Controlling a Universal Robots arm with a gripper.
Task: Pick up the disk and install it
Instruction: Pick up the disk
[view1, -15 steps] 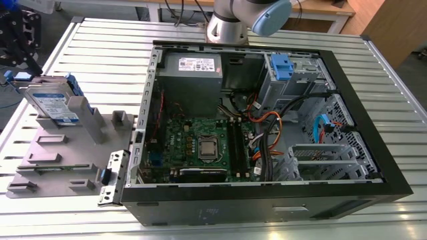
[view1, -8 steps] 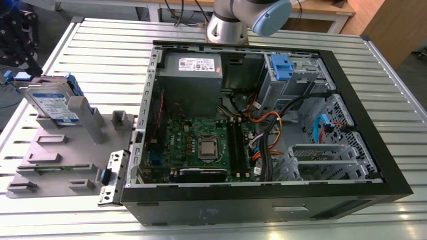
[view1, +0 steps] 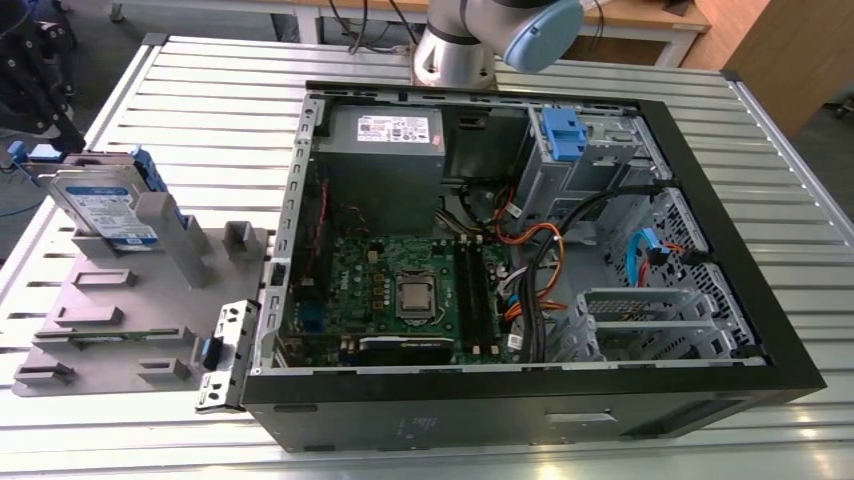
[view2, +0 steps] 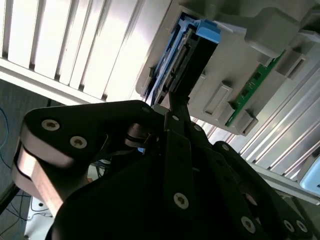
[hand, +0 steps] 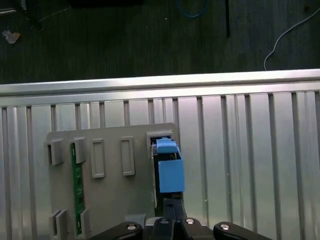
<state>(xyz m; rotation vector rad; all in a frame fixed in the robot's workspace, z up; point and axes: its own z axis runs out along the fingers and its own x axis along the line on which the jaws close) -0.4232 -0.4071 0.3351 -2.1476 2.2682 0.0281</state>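
Grey slotted fixture (hand: 110, 150) on the ribbed worktop (hand: 250, 150), close under the gripper (hand: 169, 202) — green circuit board (hand: 76, 185) slotted in it; open computer case (view1: 534, 410) well apart.

Disk (view1: 96, 205) standing on its edge in a grey stand (view1: 134, 340).
It is a flat silver box with a white-and-blue label and a bright blue frame. It stands almost upright, leaning a little, in a slot at the exterior view's left.
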